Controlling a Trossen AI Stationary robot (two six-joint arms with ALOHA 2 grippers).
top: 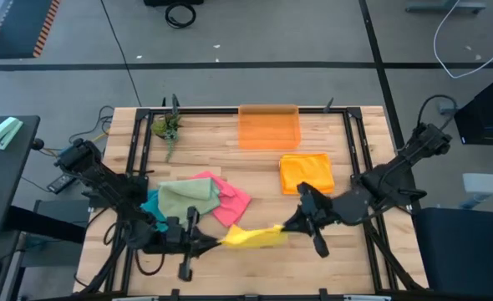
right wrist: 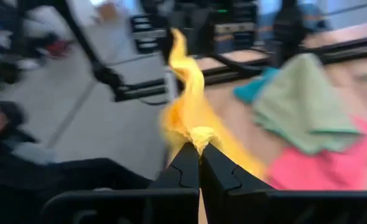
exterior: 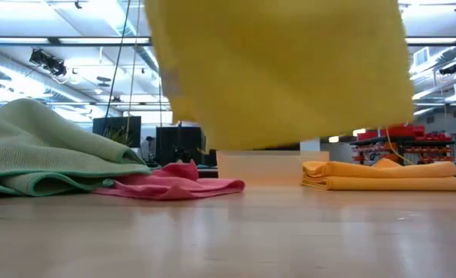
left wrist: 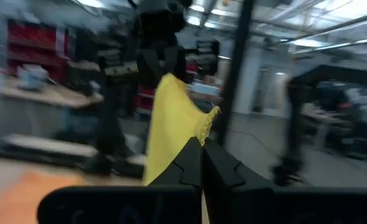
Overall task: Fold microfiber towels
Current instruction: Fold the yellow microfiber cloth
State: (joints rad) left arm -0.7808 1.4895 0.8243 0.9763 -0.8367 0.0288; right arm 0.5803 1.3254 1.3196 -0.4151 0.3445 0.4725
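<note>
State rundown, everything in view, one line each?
yellow towel: lifted off the table, stretched between both grippers
left gripper: shut on the yellow towel
right gripper: shut on the yellow towel
orange towel: folded, flat on table
sage green towel: unfolded, heaped on pile
pink towel: unfolded, under green
teal towel: mostly covered
orange bin: upright, looks empty

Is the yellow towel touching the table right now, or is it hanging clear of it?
Apart. The low view shows the yellow towel hanging with its bottom edge well above the table, background visible beneath it. Left gripper and right gripper each pinch a corner.
</note>
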